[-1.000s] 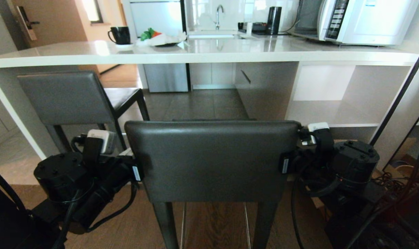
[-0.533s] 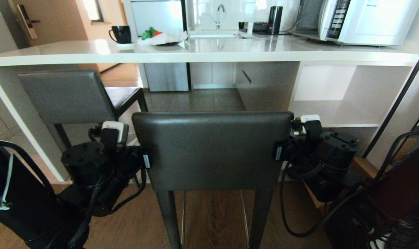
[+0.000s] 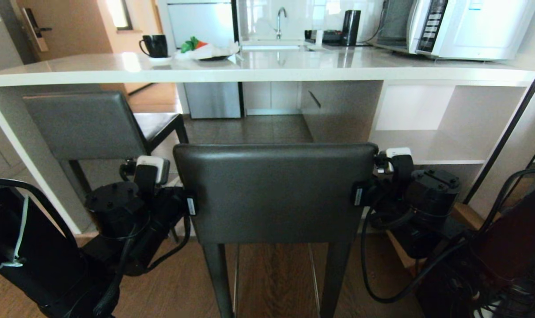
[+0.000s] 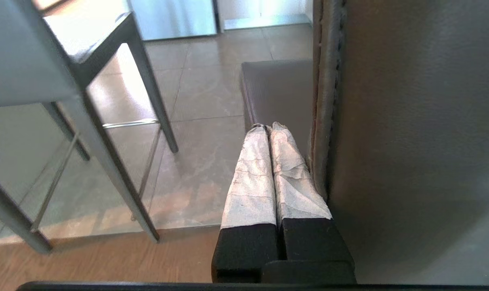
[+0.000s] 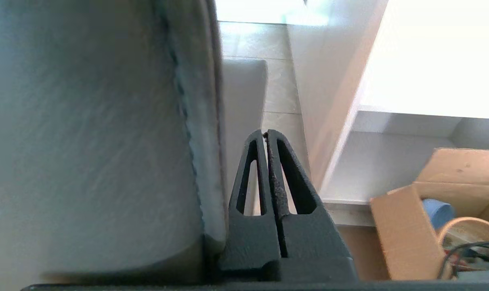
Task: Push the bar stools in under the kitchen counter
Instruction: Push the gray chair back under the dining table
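Two bar stools stand in front of the kitchen counter. The near stool's dark grey backrest fills the middle of the head view, short of the counter's edge. My left gripper is shut, its taped fingers lying along the backrest's left edge. My right gripper is shut too and rests against the right edge. Neither holds anything. The near seat shows ahead of the fingers. The other stool stands at the left, its seat under the counter.
A white shelf unit fills the space under the counter's right part. An open cardboard box and cables lie on the floor to the right. A black slanted pole rises at the right. A mug and a microwave stand on the counter.
Both arms have reached forward with the near stool between them. Its backrest now sits farther from me and closer to the counter. The left stool has stayed put.
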You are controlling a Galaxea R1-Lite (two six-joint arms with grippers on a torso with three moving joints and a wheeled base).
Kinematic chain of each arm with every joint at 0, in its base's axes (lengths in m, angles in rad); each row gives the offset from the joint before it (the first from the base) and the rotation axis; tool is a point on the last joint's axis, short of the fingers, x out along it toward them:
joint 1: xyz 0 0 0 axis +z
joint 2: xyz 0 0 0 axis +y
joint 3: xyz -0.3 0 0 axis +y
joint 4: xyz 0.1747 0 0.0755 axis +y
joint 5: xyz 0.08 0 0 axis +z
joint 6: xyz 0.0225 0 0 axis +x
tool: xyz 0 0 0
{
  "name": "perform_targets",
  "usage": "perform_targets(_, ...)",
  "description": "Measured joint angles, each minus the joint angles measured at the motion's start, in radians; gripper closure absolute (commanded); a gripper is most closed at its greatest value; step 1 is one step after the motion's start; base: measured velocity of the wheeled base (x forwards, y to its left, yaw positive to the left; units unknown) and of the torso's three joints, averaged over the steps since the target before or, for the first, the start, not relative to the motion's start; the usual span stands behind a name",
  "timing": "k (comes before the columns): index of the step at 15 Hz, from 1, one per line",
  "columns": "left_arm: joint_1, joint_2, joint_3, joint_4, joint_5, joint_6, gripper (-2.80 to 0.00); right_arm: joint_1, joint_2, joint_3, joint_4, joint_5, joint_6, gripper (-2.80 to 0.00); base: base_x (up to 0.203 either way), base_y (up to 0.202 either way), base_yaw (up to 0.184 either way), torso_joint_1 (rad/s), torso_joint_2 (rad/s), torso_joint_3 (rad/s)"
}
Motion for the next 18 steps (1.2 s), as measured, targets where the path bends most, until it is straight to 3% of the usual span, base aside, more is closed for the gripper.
perform_targets(6, -0.004, -0.003, -0.001, -0.017, -0.001, -0.001, 0.0, 0.001, -0.005, -0.004, -0.013, 0.004, -0.002, 0.0, 0.174, 0.0, 0.001, 0.004, 0.0, 0.008)
perform_targets(15, -0.044, -0.033, 0.071, -0.028, 0.0, 0.012, 0.0, 0.003, -0.032, 0.086, -0.068, 0.004, -0.016, 0.0, 0.0, 0.0, 0.0, 0.0, 0.0, 0.0)
perform_targets(18, -0.077, -0.048, 0.127, -0.026, 0.0, 0.009, 0.0, 0.006, -0.042, 0.039, -0.056, -0.006, -0.077, 0.0, 0.0, 0.0, 0.0, 0.0, 0.0, 0.0)
